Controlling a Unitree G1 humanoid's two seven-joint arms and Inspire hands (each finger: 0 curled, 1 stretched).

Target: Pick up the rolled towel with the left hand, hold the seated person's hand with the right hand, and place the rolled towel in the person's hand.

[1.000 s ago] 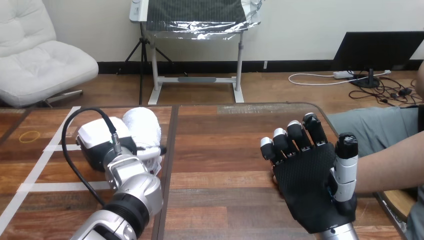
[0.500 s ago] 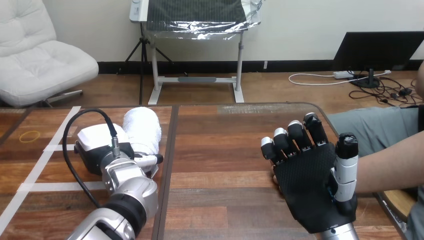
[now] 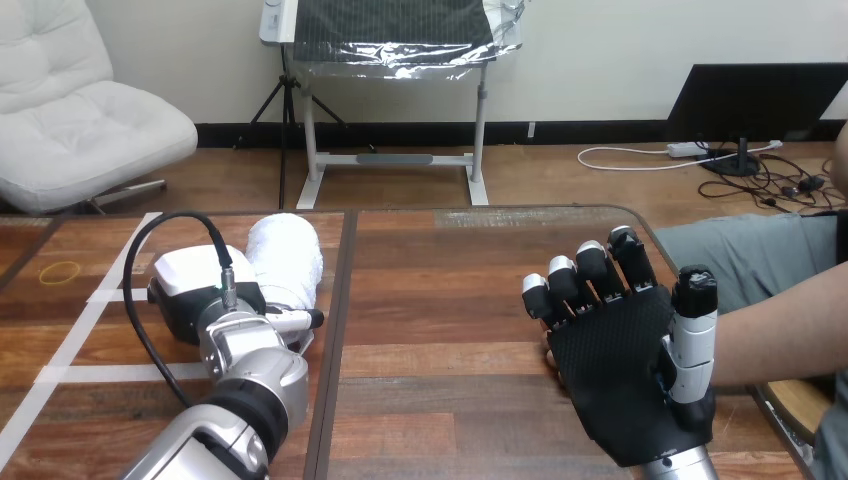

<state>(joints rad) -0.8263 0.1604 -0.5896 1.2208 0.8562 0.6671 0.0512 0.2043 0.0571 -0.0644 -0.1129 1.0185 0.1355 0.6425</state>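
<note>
The rolled white towel (image 3: 287, 258) lies on the wooden table (image 3: 440, 300) at the left of the head view, its length running away from me. My left hand (image 3: 192, 285), its white back turned up, rests close against the towel's left side. At the right, my right hand (image 3: 620, 385) stands upright with its black palm facing me and its fingers (image 3: 585, 275) straight and spread. The person's forearm (image 3: 785, 330) reaches in from the right edge and passes behind that hand. The person's hand is mostly hidden behind my palm; a bit of it (image 3: 549, 354) shows at the palm's left edge.
A yellow rubber band (image 3: 60, 270) lies at the far left. White tape lines (image 3: 92, 318) cross the left tabletop. A dark seam (image 3: 335, 330) divides the table just right of the towel. The table's rounded right edge (image 3: 770, 405) runs under the person's arm.
My left hand and forearm have shifted a little to the left beside the towel. The towel, my right hand and the person's arm have stayed in place.
</note>
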